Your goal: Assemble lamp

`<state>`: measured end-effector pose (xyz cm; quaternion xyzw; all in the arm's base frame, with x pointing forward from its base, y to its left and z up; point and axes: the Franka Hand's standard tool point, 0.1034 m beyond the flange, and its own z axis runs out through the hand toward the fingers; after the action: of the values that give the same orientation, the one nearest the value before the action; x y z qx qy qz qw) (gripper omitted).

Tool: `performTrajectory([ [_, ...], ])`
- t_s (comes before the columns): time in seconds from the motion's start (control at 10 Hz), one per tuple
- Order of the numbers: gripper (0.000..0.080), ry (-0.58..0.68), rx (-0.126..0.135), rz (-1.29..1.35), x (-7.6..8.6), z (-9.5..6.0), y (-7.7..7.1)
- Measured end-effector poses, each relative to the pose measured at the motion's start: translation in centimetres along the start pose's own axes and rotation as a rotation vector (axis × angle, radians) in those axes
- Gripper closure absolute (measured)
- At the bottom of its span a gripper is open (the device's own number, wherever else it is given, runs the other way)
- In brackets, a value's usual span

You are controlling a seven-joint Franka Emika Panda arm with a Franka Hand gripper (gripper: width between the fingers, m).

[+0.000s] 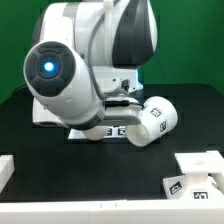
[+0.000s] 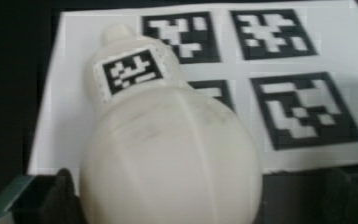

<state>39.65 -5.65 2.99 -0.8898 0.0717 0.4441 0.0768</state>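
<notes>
Gripper (image 2: 158, 205): I read the jaws as spread wide, either side of the bulb, not pinching.
Bulb (image 2: 167, 140): lying on the marker board (image 2: 87, 85).
Shade (image 1: 152, 120): on its side, near bulb.
Base (image 1: 198, 170): apart, exterior view's right.

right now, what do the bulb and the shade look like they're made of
Bulb: looks like white plastic, matte and slightly rough, with no glassy shine; a printed square tag sits on its neck.
Shade: likely the same opaque white plastic, smooth and dull, also tagged.
</notes>
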Motion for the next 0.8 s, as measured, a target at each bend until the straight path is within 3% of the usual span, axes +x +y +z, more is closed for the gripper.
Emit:
performTrajectory([
  [0.3,0.0101,-0.004,-0.001,-0.016,0.0,0.1,0.1],
  [0.5,0.0101,-0.022,-0.002,-0.039,-0.5,0.0,1.0],
  [0.6,0.0101,-0.035,-0.051,-0.081,-0.7,-0.3,0.7],
  [0.7,0.0101,-0.031,-0.07,-0.122,-0.6,-0.4,-0.1],
  [0.8,0.0101,-0.029,-0.07,-0.136,-0.5,-0.4,-0.3],
])
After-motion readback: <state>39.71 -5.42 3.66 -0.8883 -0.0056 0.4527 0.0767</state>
